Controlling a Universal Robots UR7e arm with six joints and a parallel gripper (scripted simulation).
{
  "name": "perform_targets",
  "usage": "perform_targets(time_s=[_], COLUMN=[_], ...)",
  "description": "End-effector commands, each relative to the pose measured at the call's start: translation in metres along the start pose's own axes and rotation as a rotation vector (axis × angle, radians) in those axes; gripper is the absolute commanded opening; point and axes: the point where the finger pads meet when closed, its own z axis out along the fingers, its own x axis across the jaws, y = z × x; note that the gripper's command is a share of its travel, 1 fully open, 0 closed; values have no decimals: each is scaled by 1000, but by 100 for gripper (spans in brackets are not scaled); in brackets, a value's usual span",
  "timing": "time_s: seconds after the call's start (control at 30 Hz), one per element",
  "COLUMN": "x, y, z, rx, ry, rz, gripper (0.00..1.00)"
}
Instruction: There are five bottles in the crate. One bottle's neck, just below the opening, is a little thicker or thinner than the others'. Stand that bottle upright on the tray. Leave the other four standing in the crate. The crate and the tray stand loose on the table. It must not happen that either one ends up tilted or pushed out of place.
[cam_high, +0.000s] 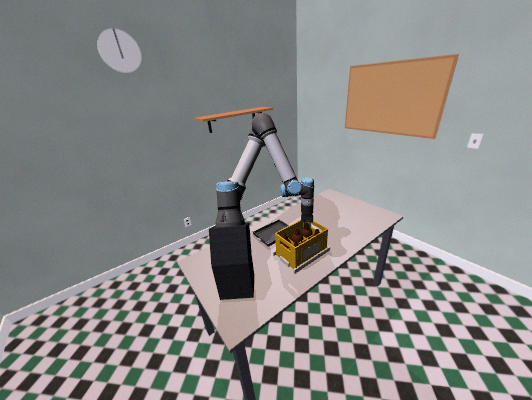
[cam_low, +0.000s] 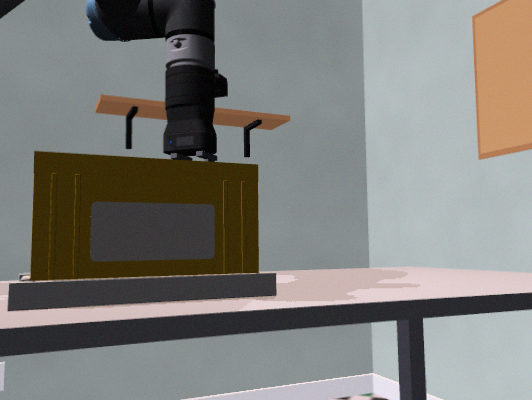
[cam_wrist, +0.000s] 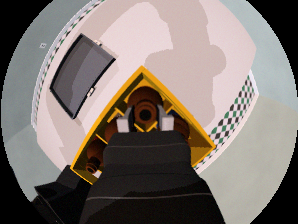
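Note:
The yellow crate (cam_high: 285, 254) (cam_low: 150, 182) (cam_wrist: 204, 151) stands on the table with brown bottles inside. My gripper (cam_high: 307, 224) (cam_low: 194, 157) (cam_wrist: 145, 111) points straight down at the crate's top. It is shut on the neck of one bottle (cam_high: 306, 232) (cam_wrist: 145, 94), which stands in the crate near one corner. Another bottle (cam_high: 297, 237) stands beside it, and one more bottle (cam_wrist: 92, 166) shows in the wrist view at the crate's far end. The gripper body hides the others partly. Neck thicknesses cannot be compared here. The dark tray (cam_high: 270, 233) (cam_wrist: 82, 75) bears nothing.
The tray lies beside one long side of the crate, on the table (cam_high: 355, 220) (cam_low: 340, 285) (cam_wrist: 135, 30). A low pale strip (cam_high: 312, 261) (cam_low: 145, 293) runs along the crate's other long side. The crate's walls and dividers surround the bottles closely.

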Motion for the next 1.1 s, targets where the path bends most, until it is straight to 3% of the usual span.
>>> perform_targets(time_s=[0.0,0.7,0.73,1.07], x=[0,0,0,0], y=[0,0,0,0], z=[0,0,0,0], rx=[0,0,0,0], ry=[1,1,1,1], rz=[0,0,0,0], gripper=[0,0,100,100])
